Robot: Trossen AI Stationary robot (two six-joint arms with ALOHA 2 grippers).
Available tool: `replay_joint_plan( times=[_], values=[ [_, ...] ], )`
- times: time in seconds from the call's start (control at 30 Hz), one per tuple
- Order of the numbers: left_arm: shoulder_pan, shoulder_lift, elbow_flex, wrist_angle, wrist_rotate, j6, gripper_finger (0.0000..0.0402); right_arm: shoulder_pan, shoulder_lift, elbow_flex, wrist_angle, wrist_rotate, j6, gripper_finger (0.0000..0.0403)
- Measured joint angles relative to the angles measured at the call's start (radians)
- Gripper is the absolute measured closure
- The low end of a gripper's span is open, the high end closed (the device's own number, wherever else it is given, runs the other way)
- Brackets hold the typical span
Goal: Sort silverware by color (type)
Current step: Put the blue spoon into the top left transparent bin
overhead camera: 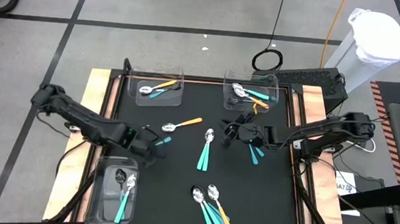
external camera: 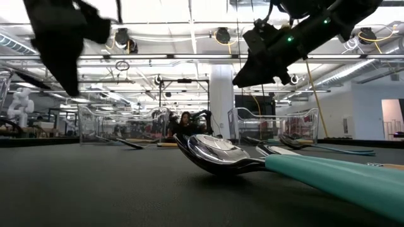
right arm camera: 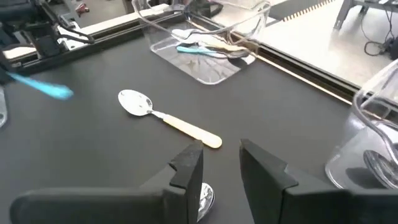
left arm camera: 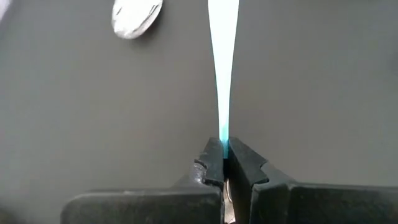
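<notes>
We see the left hand (left arm camera: pixel 224 163) pinching a light blue spoon (left arm camera: pixel 224 68) by its neck; so shallow a hold may let it slip.

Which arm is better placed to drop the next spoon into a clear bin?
Left, probably. The left gripper is shut on the slim light blue plastic spoon handle, close to the clear plastic bin at the table's near-left corner. The right gripper hangs open over the black mat, holding nothing.
</notes>
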Motion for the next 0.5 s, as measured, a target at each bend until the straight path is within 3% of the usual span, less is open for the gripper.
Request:
replay_joint_plan(
  times=[0.13,0.27,0.37,0.5],
  values=[
    [-0.124,-0.026,0.112,-0.2,0.002,-0.245,0.0401,-0.005,0.026,0.0,0.074,0.0,-0.034,0.031],
    [-0.265,-0.028,0.165,-0.265,0.001,-0.47,0.0402,-0.018,0.049,0.0,0.128,0.0,-0.065,0.031],
    [-0.334,-0.029,0.169,-0.319,-0.05,-0.553,0.0402,-0.029,0.071,0.0,0.176,0.0,-0.092,0.031],
    [-0.323,-0.035,0.169,-0.463,-0.128,-0.574,0.0402,-0.04,0.076,-0.001,0.208,-0.011,-0.104,0.031]
  ],
)
